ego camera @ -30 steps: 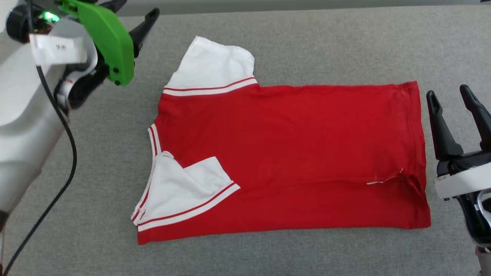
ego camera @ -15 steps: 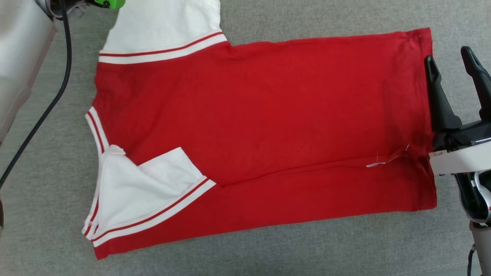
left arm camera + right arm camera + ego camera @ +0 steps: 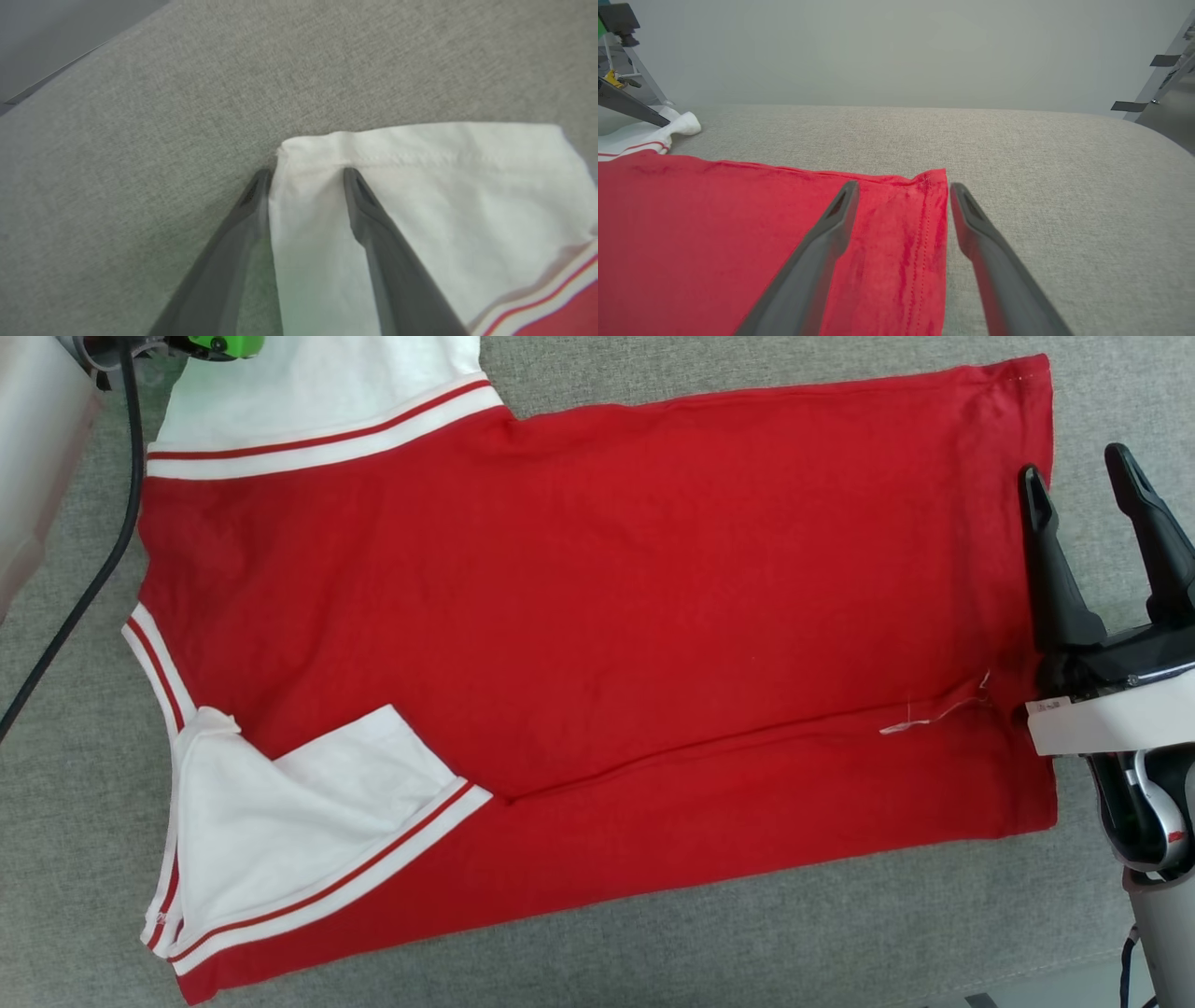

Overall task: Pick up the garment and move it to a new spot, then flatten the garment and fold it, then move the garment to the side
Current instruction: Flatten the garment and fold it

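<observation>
The garment (image 3: 597, 616), a red T-shirt with white sleeves, lies flat on the grey surface with its near side folded over; the collar is at the left and the hem at the right. My left gripper (image 3: 306, 173) is open at the far white sleeve (image 3: 420, 210). One finger rests on the sleeve and the other on the cloth beside its edge. In the head view only its green housing (image 3: 210, 345) shows. My right gripper (image 3: 1072, 465) is open over the hem's far corner (image 3: 931, 186), which lies between its fingers (image 3: 904, 185).
A grey fabric-covered table (image 3: 653, 952) carries everything. A black cable (image 3: 84, 597) hangs at the left along my pale left arm. The table's far edge (image 3: 56, 79) runs close behind the sleeve. A metal stand (image 3: 1157, 56) is off the table's right end.
The head camera has moved in and the picture has shifted. My left gripper has come down onto the far sleeve's corner. My right gripper now straddles the hem instead of standing beside it.
</observation>
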`<state>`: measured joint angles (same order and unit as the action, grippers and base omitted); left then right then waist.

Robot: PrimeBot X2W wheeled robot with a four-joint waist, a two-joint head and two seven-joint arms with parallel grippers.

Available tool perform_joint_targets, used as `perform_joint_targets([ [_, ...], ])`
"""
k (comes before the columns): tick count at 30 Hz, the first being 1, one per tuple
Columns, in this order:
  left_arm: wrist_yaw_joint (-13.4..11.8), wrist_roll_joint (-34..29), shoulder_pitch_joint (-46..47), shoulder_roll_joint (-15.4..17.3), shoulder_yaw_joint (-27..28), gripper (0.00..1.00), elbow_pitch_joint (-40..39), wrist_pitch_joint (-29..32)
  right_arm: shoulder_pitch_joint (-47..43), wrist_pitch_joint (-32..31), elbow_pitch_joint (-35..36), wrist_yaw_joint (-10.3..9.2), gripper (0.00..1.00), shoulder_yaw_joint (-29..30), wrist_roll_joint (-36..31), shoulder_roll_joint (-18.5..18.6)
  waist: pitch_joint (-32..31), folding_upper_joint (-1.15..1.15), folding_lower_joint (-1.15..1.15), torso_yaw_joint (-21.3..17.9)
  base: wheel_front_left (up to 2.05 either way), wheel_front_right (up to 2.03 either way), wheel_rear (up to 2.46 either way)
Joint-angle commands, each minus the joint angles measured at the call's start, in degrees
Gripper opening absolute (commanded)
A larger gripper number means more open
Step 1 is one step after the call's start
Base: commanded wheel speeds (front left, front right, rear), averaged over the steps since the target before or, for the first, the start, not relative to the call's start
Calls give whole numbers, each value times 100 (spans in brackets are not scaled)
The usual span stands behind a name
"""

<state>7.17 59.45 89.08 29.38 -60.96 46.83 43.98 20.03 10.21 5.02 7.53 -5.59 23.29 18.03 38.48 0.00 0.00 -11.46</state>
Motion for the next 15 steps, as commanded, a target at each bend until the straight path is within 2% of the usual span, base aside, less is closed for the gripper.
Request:
perform_joint_targets([
  [1,31,35,-295,-19,-189,0,33,9,121,52,-17,-4,100,18,0,-10,-40,0,0,11,0,0,0],
  [6,31,95,-321,37,-245,0,-46,-360,216,10,-62,-4,100,94,10,110,-242,0,0,126,0,0,0],
  [10,31,147,-383,28,-294,0,-227,-857,351,-182,-133,-4,100,221,109,358,-526,0,0,303,0,0,0],
  [12,31,181,-452,32,-341,0,-380,-1122,458,-399,-179,-4,100,272,201,545,-685,0,0,395,0,0,0],
  [15,31,330,-599,70,-388,0,-681,-1480,646,-1069,-301,-4,100,238,520,863,-907,0,0,521,0,0,0],
])
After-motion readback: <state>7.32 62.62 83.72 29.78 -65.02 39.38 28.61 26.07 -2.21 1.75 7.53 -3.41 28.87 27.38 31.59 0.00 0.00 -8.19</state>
